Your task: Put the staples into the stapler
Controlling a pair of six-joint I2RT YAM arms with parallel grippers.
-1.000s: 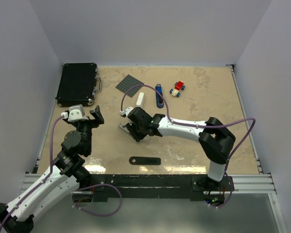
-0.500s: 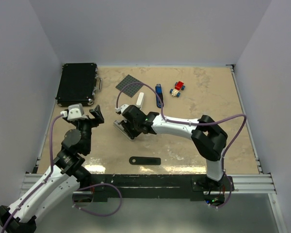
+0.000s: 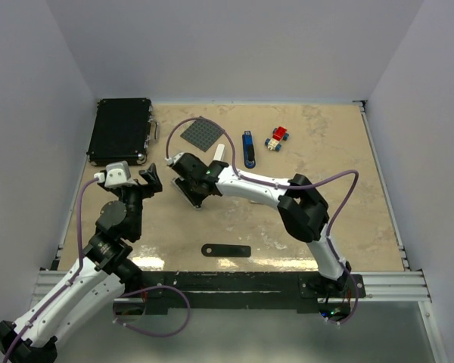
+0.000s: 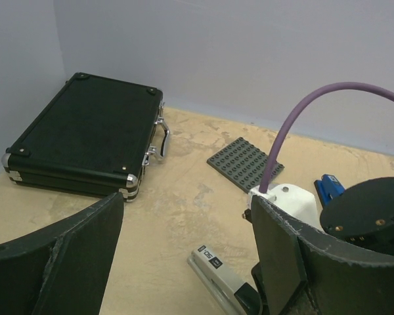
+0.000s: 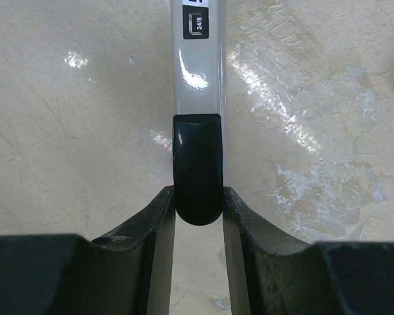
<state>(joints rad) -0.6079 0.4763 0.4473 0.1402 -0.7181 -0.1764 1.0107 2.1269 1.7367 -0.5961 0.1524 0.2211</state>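
The stapler (image 3: 186,190) is a pale grey bar with a black rear end, lying on the table left of centre. My right gripper (image 3: 192,180) is shut on that black end; in the right wrist view the two fingers press its sides (image 5: 198,193) and the grey body (image 5: 198,65) runs away from me. My left gripper (image 3: 150,180) hovers just left of it, open and empty (image 4: 187,200), with the stapler's tip (image 4: 220,274) below between its fingers. The staples (image 3: 220,151), small grey strips, lie under the right arm's near edge, mostly hidden by it.
A black case (image 3: 121,130) (image 4: 85,134) lies at the far left. A grey studded plate (image 3: 203,133) (image 4: 246,161), a blue oblong object (image 3: 248,148) and a toy-brick car (image 3: 277,138) sit at the back. A flat black strip (image 3: 225,249) lies near the front edge.
My right arm has carried the stapler leftward and a little farther back, toward the left gripper. The left arm has stayed still.
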